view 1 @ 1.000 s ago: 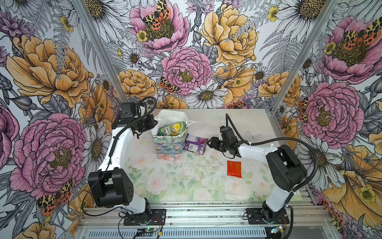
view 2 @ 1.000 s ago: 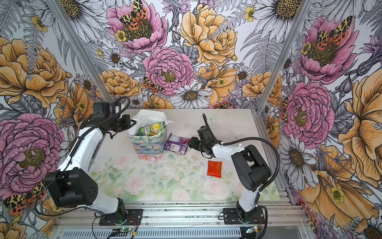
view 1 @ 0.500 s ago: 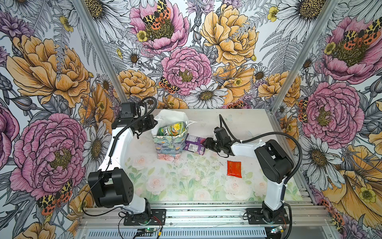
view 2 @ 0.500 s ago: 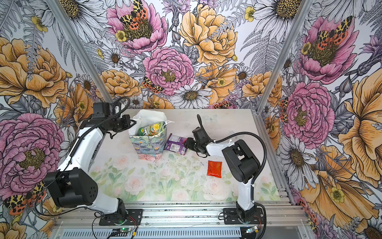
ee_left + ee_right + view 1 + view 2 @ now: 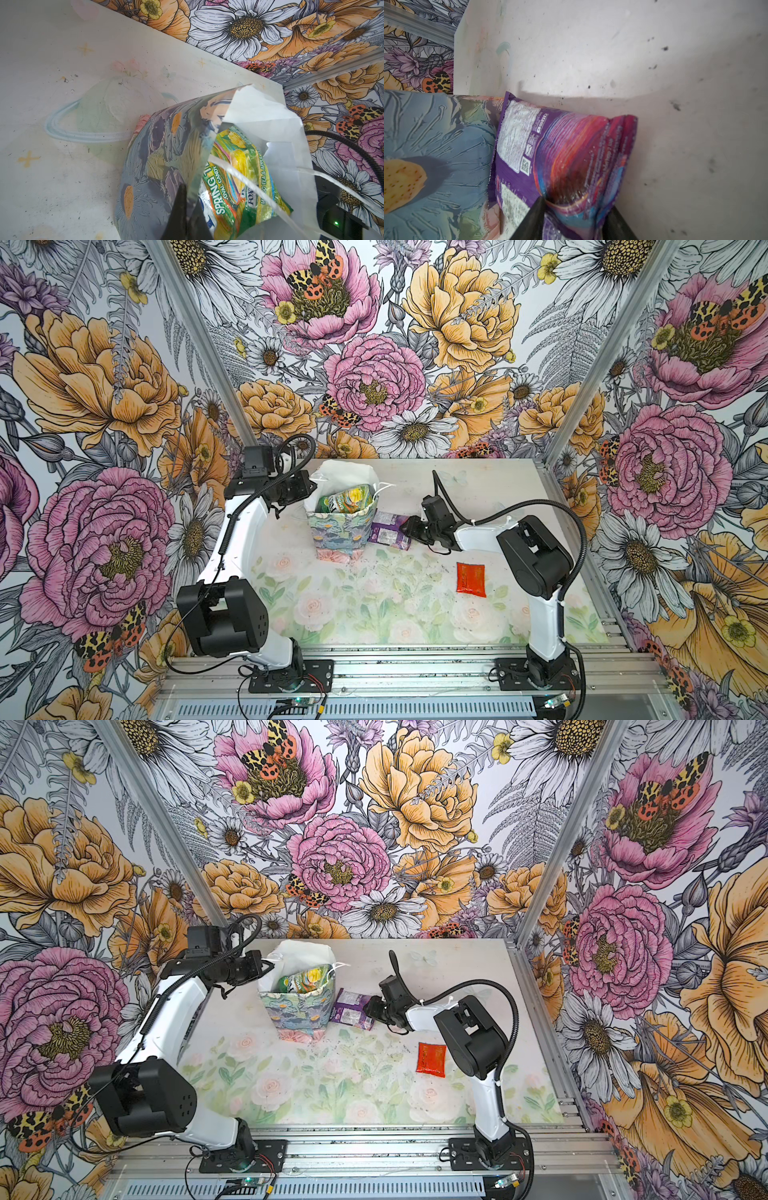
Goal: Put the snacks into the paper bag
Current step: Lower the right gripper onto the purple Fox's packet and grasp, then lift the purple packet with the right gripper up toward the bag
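You have snacks [image 5: 345,499] in the bag [image 5: 338,531], its rim pinched in your left jaws; your right jaws grip the purple packet [image 5: 388,533] on the tabletop [image 5: 374,605] beside it, and the red sachet [image 5: 471,578] waits farther off.

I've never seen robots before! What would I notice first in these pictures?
Probably the flowery paper bag standing at the back of the table, its rim pinched by the left gripper, with a green-and-yellow candy packet poking out. Right beside it, the right gripper clasps one end of a purple packet, and a small red sachet lies alone nearer the front.
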`<state>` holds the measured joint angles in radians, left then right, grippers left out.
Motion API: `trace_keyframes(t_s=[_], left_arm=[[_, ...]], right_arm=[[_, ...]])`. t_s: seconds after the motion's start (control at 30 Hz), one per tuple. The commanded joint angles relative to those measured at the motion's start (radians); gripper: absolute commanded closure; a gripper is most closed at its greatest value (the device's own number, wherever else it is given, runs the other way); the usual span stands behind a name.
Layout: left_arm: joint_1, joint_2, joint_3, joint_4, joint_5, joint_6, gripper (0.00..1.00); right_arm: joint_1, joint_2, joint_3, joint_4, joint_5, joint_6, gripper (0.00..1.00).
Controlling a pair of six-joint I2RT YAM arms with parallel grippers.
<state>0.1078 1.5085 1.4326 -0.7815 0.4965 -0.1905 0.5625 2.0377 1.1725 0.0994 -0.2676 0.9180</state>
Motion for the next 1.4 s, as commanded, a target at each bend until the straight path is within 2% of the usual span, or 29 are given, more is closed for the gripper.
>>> trace_keyframes(t_s=[0.0, 0.2, 0.37, 0.83, 1.1, 1.37], left_arm=[[0.004, -0.033, 0.014, -0.016, 0.003, 0.014, 1.00], [0.007, -0.033, 0.013, -0.017, 0.004, 0.014, 1.00], [0.008, -0.031, 0.014, -0.015, 0.007, 0.014, 1.00], [0.007, -0.027, 0.012, -0.016, 0.012, 0.011, 1.00], [0.008, -0.025, 0.012, -0.016, 0.011, 0.013, 1.00], [0.008, -0.024, 0.014, -0.016, 0.014, 0.010, 1.00]], right_arm=[[0.010, 0.023, 0.026, 0.035, -0.008, 0.013, 0.64], [0.008, 0.010, 0.016, 0.038, -0.008, 0.009, 0.89], [0.001, -0.031, 0.009, 0.016, 0.000, -0.011, 1.00], [-0.013, -0.270, 0.005, -0.141, 0.124, -0.168, 1.00], [-0.016, -0.366, 0.027, -0.191, 0.134, -0.207, 1.00], [-0.019, -0.453, 0.086, -0.279, 0.190, -0.301, 1.00]])
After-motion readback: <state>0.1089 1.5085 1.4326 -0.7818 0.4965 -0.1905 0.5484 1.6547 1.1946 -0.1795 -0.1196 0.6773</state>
